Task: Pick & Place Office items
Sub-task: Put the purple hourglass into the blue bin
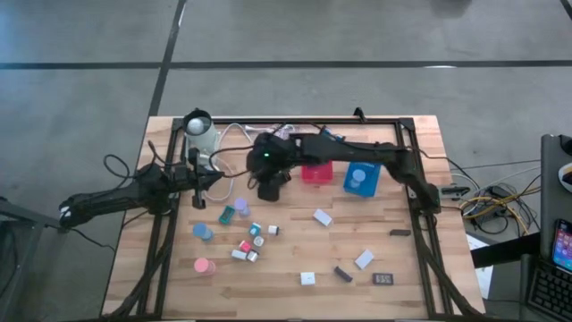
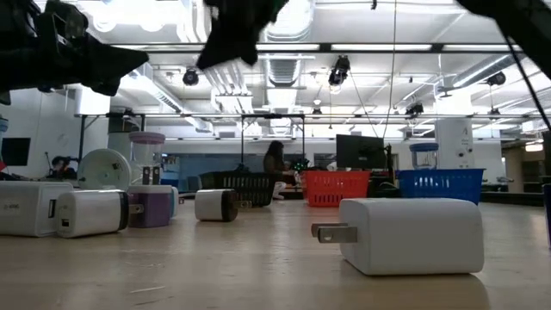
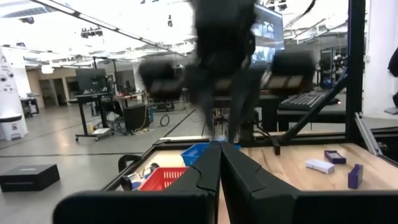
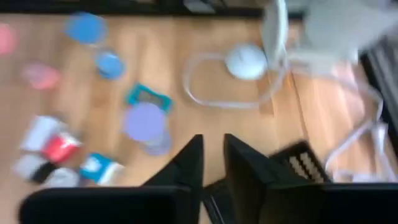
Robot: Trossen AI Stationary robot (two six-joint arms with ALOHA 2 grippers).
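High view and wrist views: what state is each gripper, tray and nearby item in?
Left gripper: shut, empty, above the table's left side.
Right gripper: nearly shut, nothing visibly held.
Red tray: upright on the table.
Blue tray: holds a pale round item.
Lavender roll: loose on the table.

High camera looked down at a slant on the whole table [image 1: 295, 259]. Low camera sat at tabletop level, close behind a white charger [image 2: 413, 234], facing the room. Left wrist camera faced across the table; right wrist camera pointed down; only the right one showed tabletop pieces seen from above.
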